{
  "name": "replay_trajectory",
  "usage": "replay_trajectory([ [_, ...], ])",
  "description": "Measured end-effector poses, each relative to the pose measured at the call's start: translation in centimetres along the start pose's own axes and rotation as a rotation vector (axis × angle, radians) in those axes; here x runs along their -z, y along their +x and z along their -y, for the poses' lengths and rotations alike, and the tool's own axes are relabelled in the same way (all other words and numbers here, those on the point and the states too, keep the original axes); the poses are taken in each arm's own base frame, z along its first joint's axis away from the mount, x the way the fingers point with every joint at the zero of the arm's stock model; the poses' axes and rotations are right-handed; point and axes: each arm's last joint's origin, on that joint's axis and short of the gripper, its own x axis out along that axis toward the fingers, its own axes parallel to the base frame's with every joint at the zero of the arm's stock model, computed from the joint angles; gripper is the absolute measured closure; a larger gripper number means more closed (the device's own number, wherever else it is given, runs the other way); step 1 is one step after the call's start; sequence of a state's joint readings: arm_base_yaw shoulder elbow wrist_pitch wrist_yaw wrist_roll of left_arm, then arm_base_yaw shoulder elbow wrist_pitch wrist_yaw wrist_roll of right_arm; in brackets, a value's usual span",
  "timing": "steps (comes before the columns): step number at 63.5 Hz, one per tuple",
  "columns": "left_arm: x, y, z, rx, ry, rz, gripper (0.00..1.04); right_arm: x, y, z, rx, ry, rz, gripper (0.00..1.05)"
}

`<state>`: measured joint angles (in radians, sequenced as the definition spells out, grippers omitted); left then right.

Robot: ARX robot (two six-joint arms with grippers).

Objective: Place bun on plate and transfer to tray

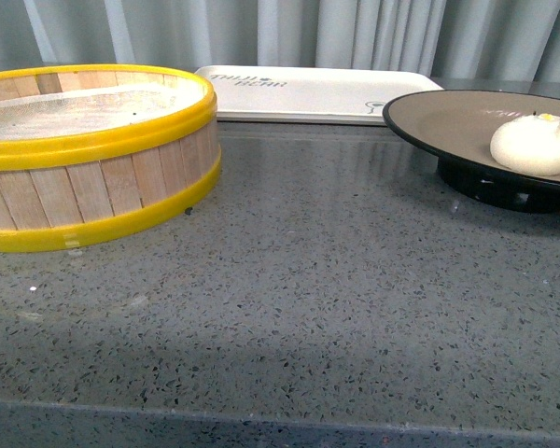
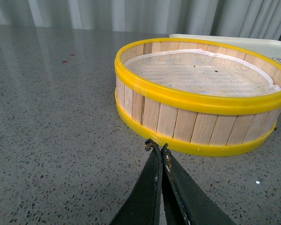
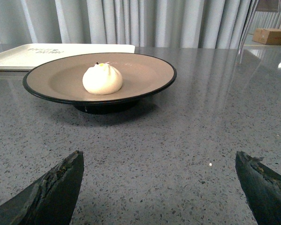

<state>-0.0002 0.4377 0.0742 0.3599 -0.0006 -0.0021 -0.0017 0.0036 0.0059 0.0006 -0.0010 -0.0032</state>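
Observation:
The white bun (image 1: 535, 144) (image 3: 102, 78) sits on the brown-grey plate (image 1: 448, 117) (image 3: 145, 72), which stands on the grey countertop at the right. Behind it at the back lies the white tray (image 1: 308, 91) (image 3: 33, 54) (image 2: 267, 47), with nothing on it that I can see. My right gripper (image 3: 159, 161) is open, low over the counter, some way short of the plate, with nothing between its fingers. My left gripper (image 2: 158, 146) is shut on nothing, its tips close to the base of the steamer basket. Neither arm shows in the front view.
A yellow-rimmed wooden steamer basket (image 1: 84, 149) (image 2: 201, 98) with a white liner stands at the left. Grey curtains hang behind the counter. A cardboard box (image 3: 270, 36) sits far off in the right wrist view. The counter's front edge (image 1: 280, 415) runs near the camera.

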Motion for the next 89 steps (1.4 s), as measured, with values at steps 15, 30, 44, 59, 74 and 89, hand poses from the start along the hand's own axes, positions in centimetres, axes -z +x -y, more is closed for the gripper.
replay_trajectory([
  [15,0.6,-0.7,0.0,0.0,0.0,0.001,1.01,0.0,0.0,0.0,0.0,0.0,0.0,0.08],
  [30,0.9,-1.2,0.0,0.0,0.0,0.027,1.01,0.0,0.0,0.0,0.0,0.0,0.0,0.08],
  [44,0.9,-1.6,0.0,0.0,0.0,0.033,1.01,0.0,0.0,0.0,0.0,0.0,0.0,0.08],
  [59,0.9,-2.0,0.0,0.0,0.0,0.033,1.01,0.0,0.0,0.0,0.0,0.0,0.0,0.08],
  [74,1.1,-3.2,0.0,0.0,0.0,0.031,1.01,0.0,0.0,0.0,0.0,0.0,0.0,0.08],
  [89,1.2,-3.2,0.0,0.0,-0.002,0.026,0.99,0.0,0.0,0.0,0.0,0.0,0.0,0.08],
])
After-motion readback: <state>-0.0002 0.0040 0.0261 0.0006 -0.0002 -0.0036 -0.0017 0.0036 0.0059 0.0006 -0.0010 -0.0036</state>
